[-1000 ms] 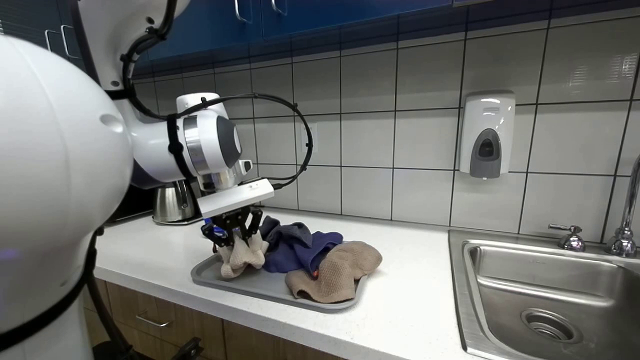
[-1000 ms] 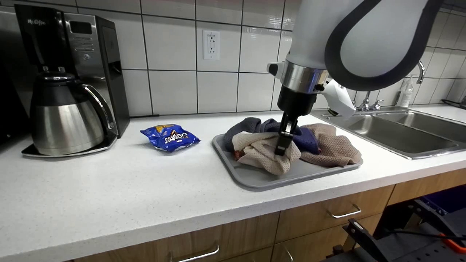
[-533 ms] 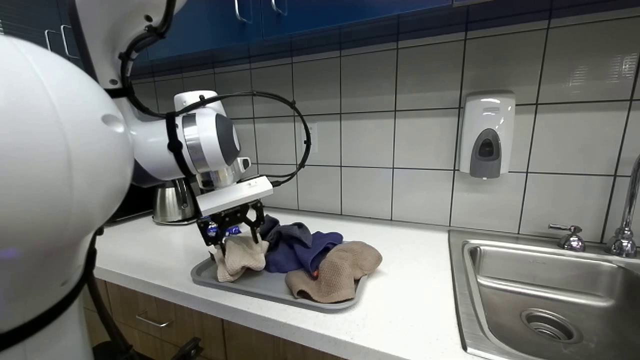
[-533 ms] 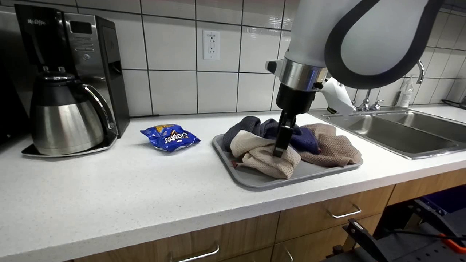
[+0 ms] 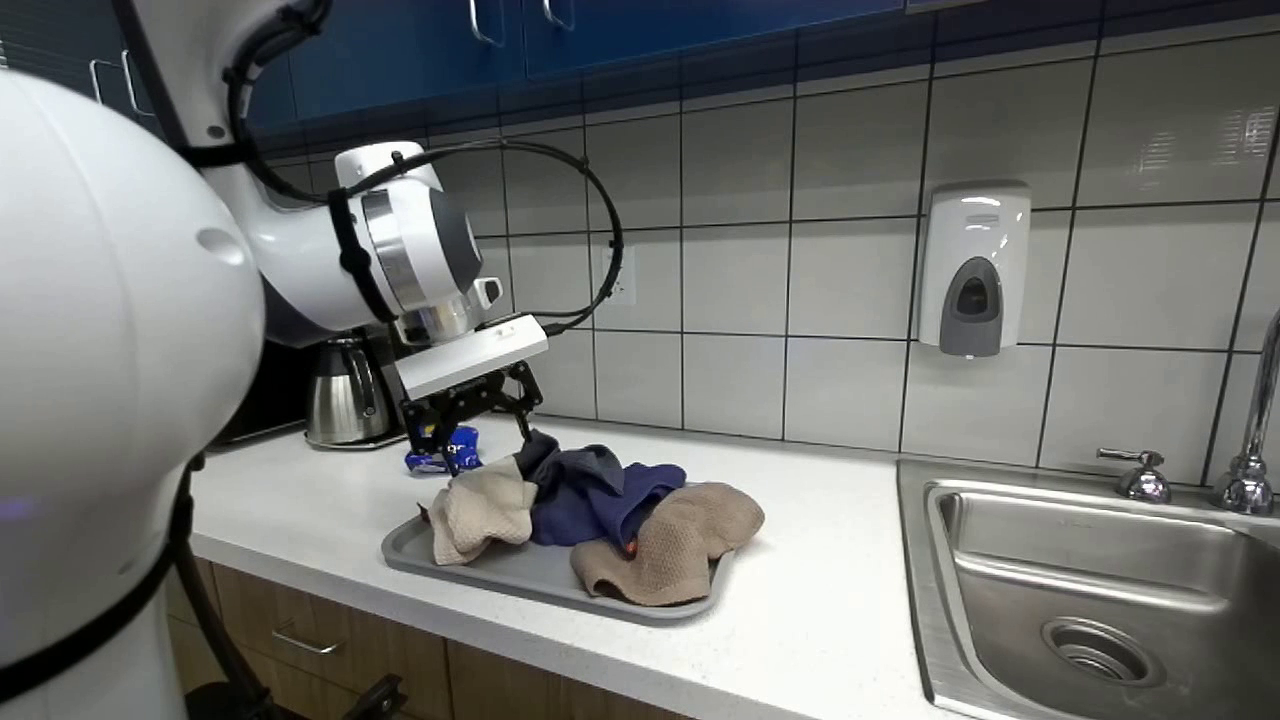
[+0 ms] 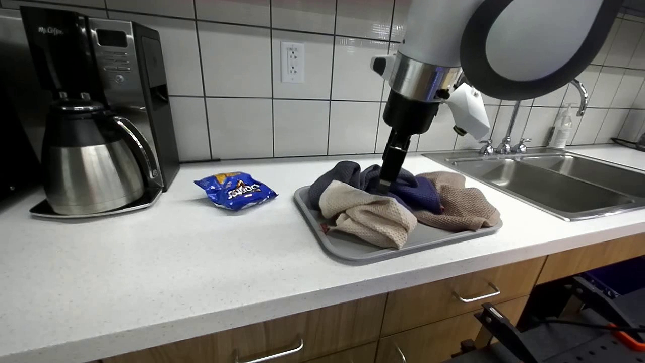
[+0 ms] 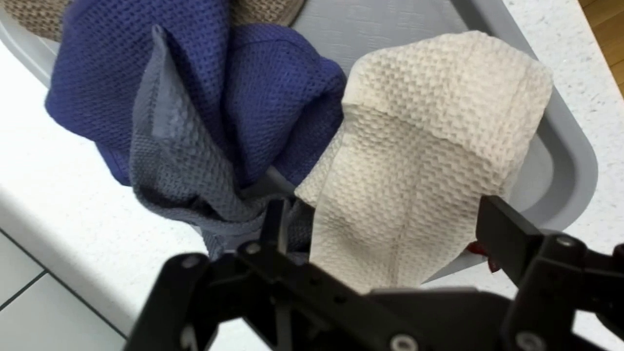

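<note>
End effector: wide, empty, above tray, nearest cream cloth and grey cloth. Check clearance; fabric could snag.

"Mr. Coffee" is showing on boxy black-and-steel coffee maker; white lettering on crumpled blue foil bag is looking unclear.

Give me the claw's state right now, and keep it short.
Claw: open, holding nothing; the cream cloth lies ungripped on the gray tray.
</note>
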`<action>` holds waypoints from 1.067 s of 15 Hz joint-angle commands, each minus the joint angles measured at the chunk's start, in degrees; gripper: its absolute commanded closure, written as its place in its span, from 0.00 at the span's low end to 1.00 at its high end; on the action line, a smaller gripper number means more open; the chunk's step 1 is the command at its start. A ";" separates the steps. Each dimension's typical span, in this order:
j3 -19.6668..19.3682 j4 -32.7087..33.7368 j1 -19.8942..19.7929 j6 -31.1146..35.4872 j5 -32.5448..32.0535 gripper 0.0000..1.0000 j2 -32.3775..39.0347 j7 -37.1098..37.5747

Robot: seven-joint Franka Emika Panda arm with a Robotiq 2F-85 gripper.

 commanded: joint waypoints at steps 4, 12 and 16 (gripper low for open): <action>0.49 -0.64 -3.67 -3.11 -5.18 0.00 -5.09 7.68; -0.48 -0.60 -8.26 -4.94 -6.89 0.00 -7.29 18.15; -0.79 -0.56 -10.68 -7.25 -7.03 0.00 -7.93 22.08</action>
